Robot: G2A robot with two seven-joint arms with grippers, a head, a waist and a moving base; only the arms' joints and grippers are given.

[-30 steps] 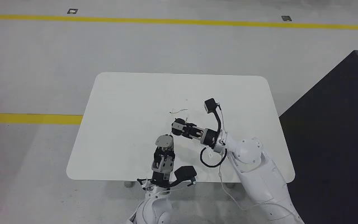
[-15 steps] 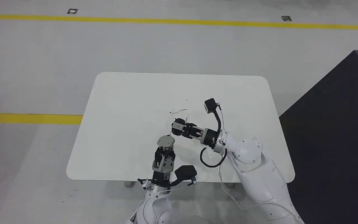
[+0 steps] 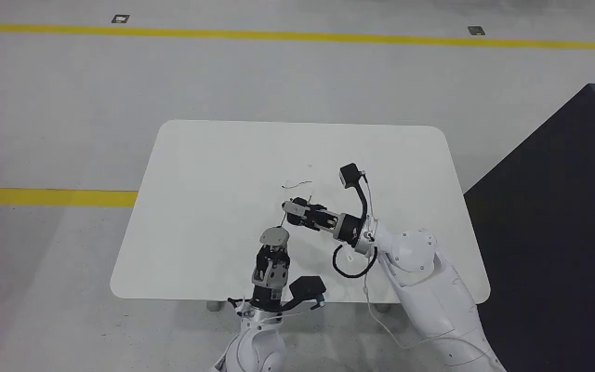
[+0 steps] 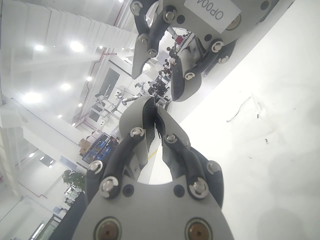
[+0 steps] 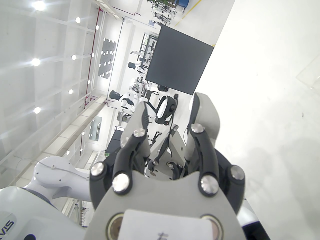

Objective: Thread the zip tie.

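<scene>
Barely anything has shifted — left gripper [image 4: 155,112] clamped closed, holding the zip tie; right gripper [image 5: 170,102] spread, empty — zip tie [image 3: 299,181] sticks up toward the right one, unthreaded.

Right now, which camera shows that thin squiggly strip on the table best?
The left wrist view. There the thin strip lies on the white table, close enough that you can follow its curve. The top view shows it as a faint, tiny squiggle near the table's middle.

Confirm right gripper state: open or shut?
Open. In the right wrist view the right gripper has its two fingertips standing well apart.
</scene>
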